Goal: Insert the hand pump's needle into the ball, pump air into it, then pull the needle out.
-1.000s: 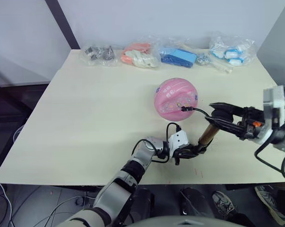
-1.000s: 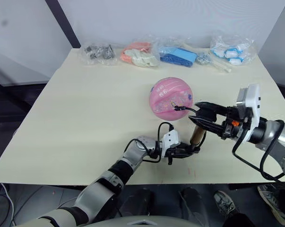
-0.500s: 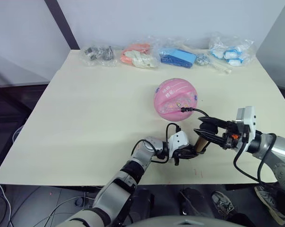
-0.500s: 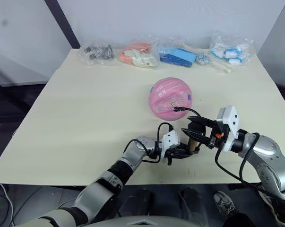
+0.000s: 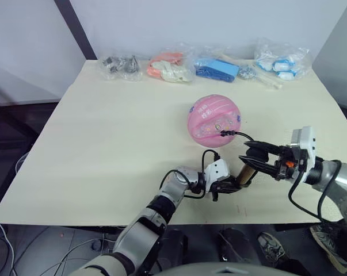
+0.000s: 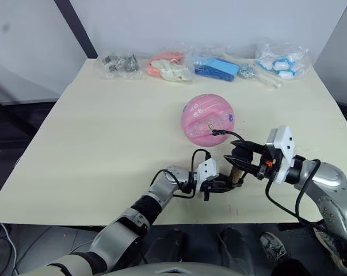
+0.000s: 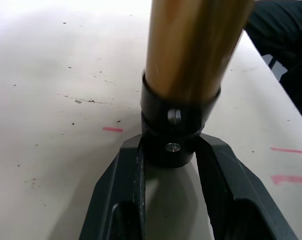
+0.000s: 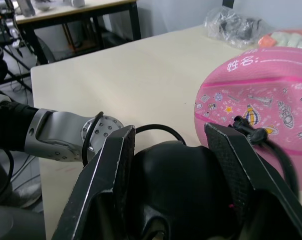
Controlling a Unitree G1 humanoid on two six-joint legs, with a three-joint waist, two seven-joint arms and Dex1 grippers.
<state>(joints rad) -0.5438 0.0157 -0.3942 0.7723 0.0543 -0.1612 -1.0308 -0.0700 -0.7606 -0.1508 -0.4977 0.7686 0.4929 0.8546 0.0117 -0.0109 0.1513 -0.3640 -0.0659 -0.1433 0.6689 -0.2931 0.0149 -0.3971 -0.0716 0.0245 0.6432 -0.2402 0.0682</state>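
Near the desk's (image 5: 104,144) front edge, your left gripper (image 5: 229,185) pinches the slim gold-bronze hand pump's (image 5: 246,172) black base cap; your right gripper (image 5: 255,154) clamps its black T-handle (hose leading onward). Mid-desk sits the pink printed rubber ball (image 5: 214,121), needle fitting (image 5: 224,132) against it.

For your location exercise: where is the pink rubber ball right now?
In the left eye view, the pink rubber ball sits right of the table's centre, just beyond the gold-bronze hand pump.

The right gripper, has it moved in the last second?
Yes. The right gripper, shut on the pump handle, moved down; the ball sits as before.
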